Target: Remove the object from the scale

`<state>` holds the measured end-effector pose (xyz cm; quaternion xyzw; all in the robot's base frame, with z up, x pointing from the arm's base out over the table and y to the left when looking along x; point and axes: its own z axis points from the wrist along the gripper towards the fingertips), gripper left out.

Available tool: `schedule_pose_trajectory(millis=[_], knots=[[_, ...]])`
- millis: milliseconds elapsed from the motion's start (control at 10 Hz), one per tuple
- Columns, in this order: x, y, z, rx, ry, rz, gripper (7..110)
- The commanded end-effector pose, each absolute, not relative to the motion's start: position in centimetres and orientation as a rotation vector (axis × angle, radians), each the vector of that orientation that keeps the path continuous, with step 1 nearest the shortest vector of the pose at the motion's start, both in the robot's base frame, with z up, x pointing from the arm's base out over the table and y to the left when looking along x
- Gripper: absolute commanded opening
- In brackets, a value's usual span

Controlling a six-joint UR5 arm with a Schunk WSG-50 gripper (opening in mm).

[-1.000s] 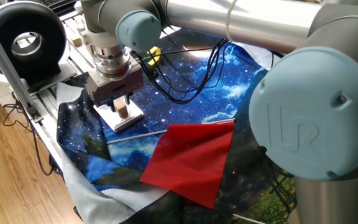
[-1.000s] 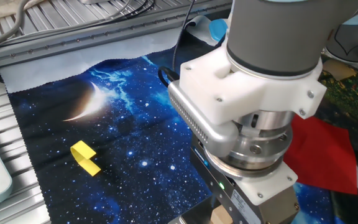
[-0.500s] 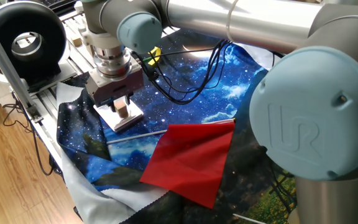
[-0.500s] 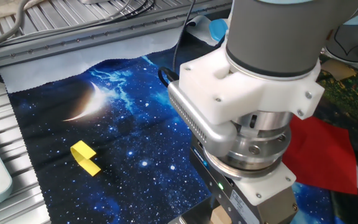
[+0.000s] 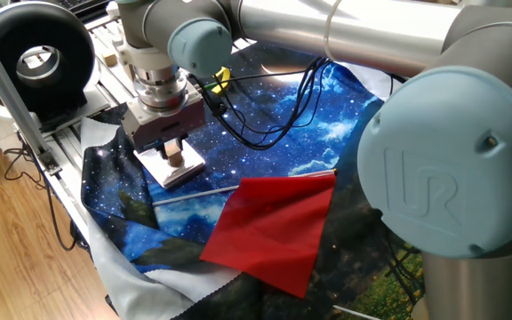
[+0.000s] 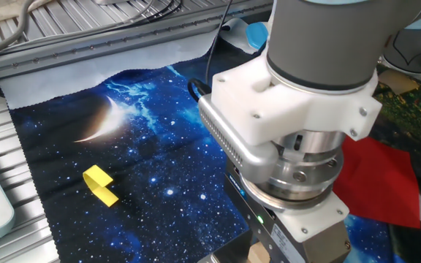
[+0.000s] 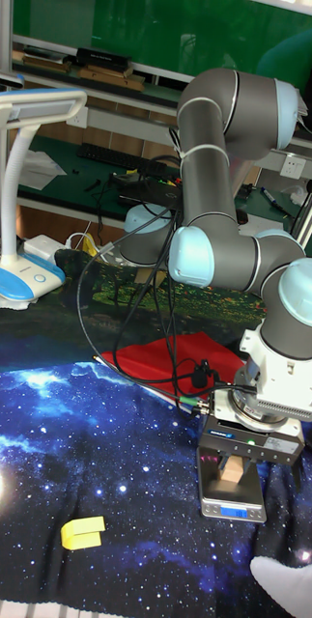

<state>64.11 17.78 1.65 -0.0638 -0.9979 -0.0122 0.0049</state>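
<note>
Deep blue cloth (image 5: 274, 124) printed with white stars and pale clouds, green landscape print toward one edge. Plain red sheet (image 5: 274, 227). White scale (image 7: 235, 499) with blue strip on the front edge, carrying a small brown wooden cube (image 7: 234, 470). Bright yellow curved piece (image 6: 100, 185). Silver-grey arm (image 7: 213, 145) with pale blue joint caps. White lamp (image 7: 20, 193) with light blue trim on the base.

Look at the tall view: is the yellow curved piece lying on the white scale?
No, the yellow curved piece lies on the starry cloth, apart from the scale.
</note>
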Motion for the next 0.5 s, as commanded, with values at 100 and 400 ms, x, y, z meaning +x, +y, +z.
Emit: schedule_pose_trajectory(millis=[100,400], knots=[[64.26,17.88,1.86,-0.227,-3.124,-0.053,22],[64.31,17.78,2.09,-0.231,-3.122,-0.048,22]])
